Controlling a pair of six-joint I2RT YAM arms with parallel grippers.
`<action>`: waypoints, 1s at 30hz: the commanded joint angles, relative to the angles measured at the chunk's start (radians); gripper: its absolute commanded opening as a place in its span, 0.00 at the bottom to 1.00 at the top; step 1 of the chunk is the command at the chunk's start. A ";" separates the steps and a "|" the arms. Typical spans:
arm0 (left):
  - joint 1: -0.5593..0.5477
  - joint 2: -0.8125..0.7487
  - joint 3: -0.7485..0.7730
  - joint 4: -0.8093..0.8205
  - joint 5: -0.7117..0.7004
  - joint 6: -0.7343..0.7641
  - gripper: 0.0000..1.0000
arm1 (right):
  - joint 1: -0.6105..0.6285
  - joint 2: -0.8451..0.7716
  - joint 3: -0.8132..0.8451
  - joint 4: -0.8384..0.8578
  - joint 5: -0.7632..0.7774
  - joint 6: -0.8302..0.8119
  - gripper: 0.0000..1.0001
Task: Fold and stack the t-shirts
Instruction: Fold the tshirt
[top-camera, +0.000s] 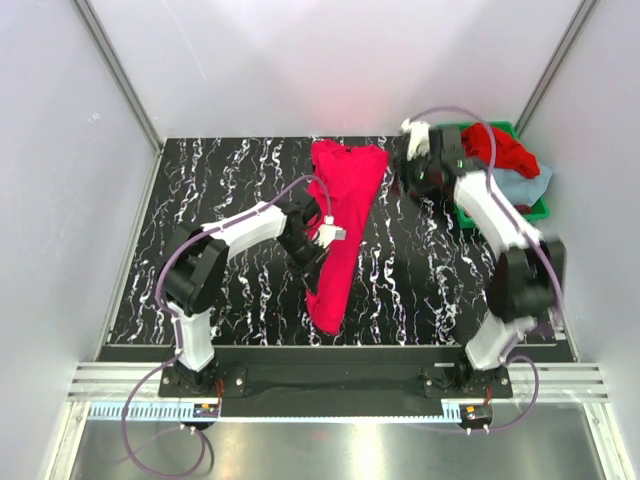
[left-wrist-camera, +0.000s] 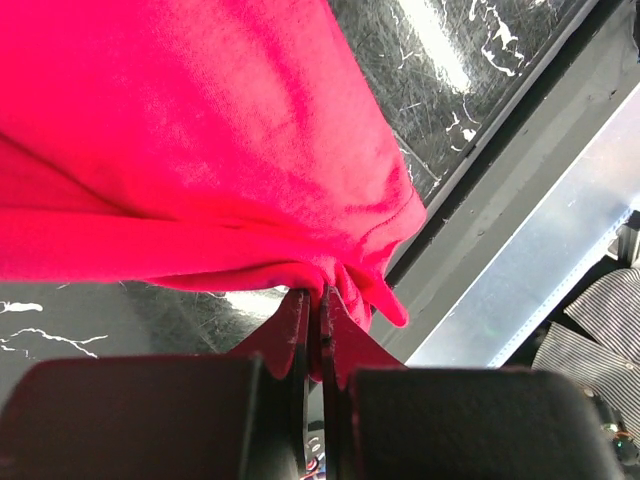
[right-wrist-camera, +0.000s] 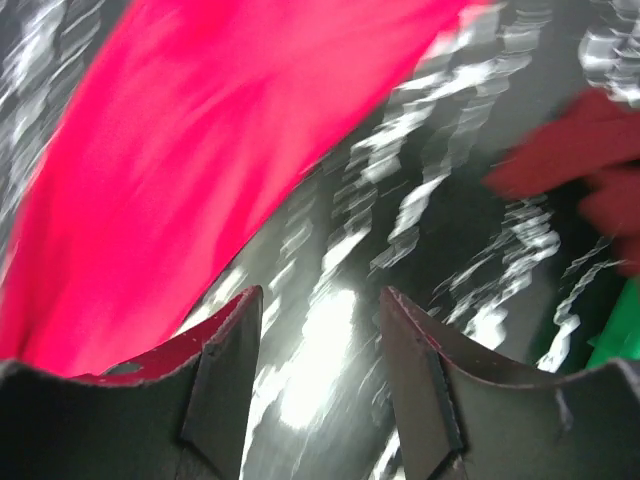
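A crimson-pink t-shirt (top-camera: 340, 200) lies bunched lengthwise in a long strip across the middle of the black marbled table. My left gripper (top-camera: 318, 240) is at its left edge, shut on a fold of the cloth (left-wrist-camera: 345, 285). The rest of that shirt (left-wrist-camera: 200, 130) spreads out beyond the fingers. My right gripper (top-camera: 408, 172) hovers just right of the shirt's far end, open and holding nothing. In the right wrist view the table shows between its fingers (right-wrist-camera: 230, 340), with the pink shirt (right-wrist-camera: 200, 150) off to the left. A brighter red t-shirt (top-camera: 505, 150) and a light blue-grey one (top-camera: 528, 188) are heaped in the bin.
A green plastic bin (top-camera: 466, 214) stands at the back right corner, beside my right arm; its edge (right-wrist-camera: 615, 345) and red cloth (right-wrist-camera: 590, 150) show in the right wrist view. White walls close in the table. A metal rail (left-wrist-camera: 520, 270) runs along the near edge.
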 joint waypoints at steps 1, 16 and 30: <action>0.003 -0.052 -0.014 -0.012 0.043 -0.002 0.00 | 0.123 -0.332 -0.271 0.016 -0.141 -0.249 0.57; 0.169 -0.126 -0.074 -0.107 -0.044 0.016 0.00 | 0.588 -0.513 -0.690 0.115 -0.109 -0.314 0.53; 0.220 0.008 0.001 -0.172 -0.053 0.027 0.00 | 0.925 -0.315 -0.704 0.440 0.051 -0.293 0.53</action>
